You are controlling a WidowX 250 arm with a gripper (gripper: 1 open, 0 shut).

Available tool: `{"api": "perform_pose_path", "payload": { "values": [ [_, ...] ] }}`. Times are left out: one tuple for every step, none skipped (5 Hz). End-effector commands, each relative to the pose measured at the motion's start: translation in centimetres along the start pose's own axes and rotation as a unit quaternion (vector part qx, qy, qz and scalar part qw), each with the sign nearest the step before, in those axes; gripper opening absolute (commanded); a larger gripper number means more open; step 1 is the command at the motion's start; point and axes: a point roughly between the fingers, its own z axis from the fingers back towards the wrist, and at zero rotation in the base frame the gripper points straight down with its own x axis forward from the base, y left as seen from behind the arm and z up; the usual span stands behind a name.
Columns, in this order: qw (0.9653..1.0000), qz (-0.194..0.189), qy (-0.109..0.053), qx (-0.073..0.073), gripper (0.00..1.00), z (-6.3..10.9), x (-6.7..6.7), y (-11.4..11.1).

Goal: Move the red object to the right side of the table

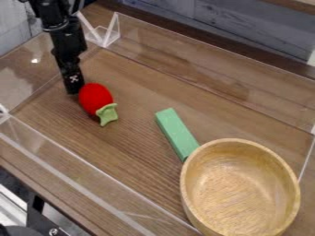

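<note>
Tool (74,86) open — beside red object (95,98), left of it.

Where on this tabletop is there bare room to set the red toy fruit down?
Bare wood-grain table lies beyond the green rectangular block, toward the far right wall. The near right is filled by the round wooden bowl. Left is crowded: the hand beside the small red toy fruit.

Small rounded bright red toy fruit (94,98) with a light green leafy cap, lying on its side with the cap turned toward the near edge. It rests on the brown wood-grain surface (234,101), bordered by low clear acrylic walls, in the left half, nearer the far-left corner.
</note>
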Motion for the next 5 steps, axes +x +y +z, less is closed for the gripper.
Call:
{"api": "perform_pose_path", "payload": {
  "values": [
    [0.9996, 0.017, -0.01, 0.02, 1.0, 1.0, 0.8, 0.3],
    [0.9991, 0.037, -0.011, 0.019, 1.0, 0.8, 1.1, -0.2],
    [0.9989, 0.037, -0.017, 0.025, 0.0, 1.5, 1.0, -0.1],
    [0.9985, 0.026, -0.031, 0.037, 0.0, 3.8, 1.5, -0.6],
    [0.9975, 0.024, -0.045, 0.049, 0.0, 6.2, 2.1, -1.2]
  ]
}}
